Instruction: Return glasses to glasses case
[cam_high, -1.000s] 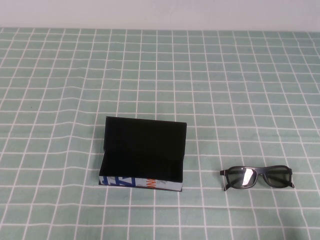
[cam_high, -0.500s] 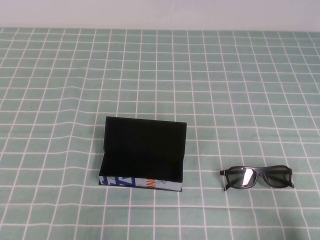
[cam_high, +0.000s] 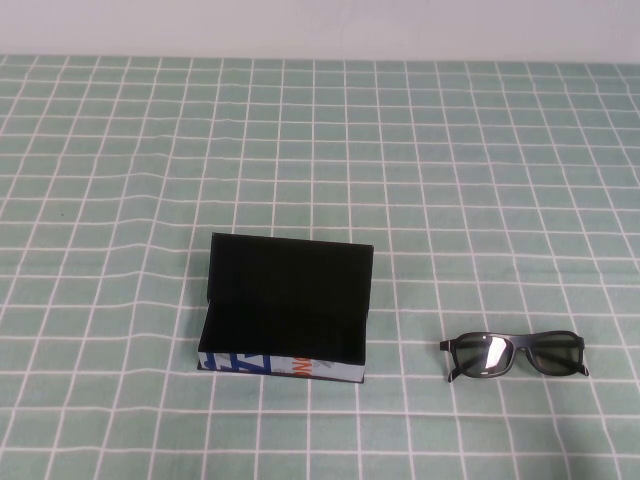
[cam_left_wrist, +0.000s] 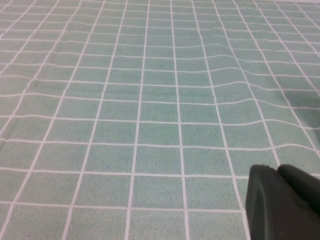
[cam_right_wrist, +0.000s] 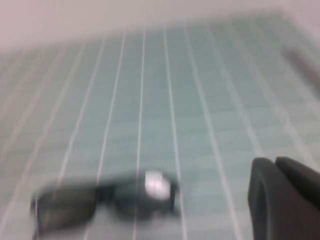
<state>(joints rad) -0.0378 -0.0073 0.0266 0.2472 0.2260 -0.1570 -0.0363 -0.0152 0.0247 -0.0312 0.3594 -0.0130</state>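
The glasses case (cam_high: 290, 268) stands open on the green checked cloth left of centre, lid upright at the back, black inside, white printed strip (cam_high: 282, 366) facing front. The black thick-framed glasses (cam_high: 515, 355) lie on the cloth to the right of the case, apart from it, arms folded. Neither arm shows in the high view. My left gripper (cam_left_wrist: 277, 171) is shut and empty over bare cloth. My right gripper (cam_right_wrist: 275, 162) is shut and empty, with the glasses (cam_right_wrist: 105, 197) a short way ahead of it and blurred.
The green cloth with a white grid (cam_high: 320, 150) covers the whole table and is slightly wrinkled on the left side. A pale wall runs along the far edge (cam_high: 320, 30).
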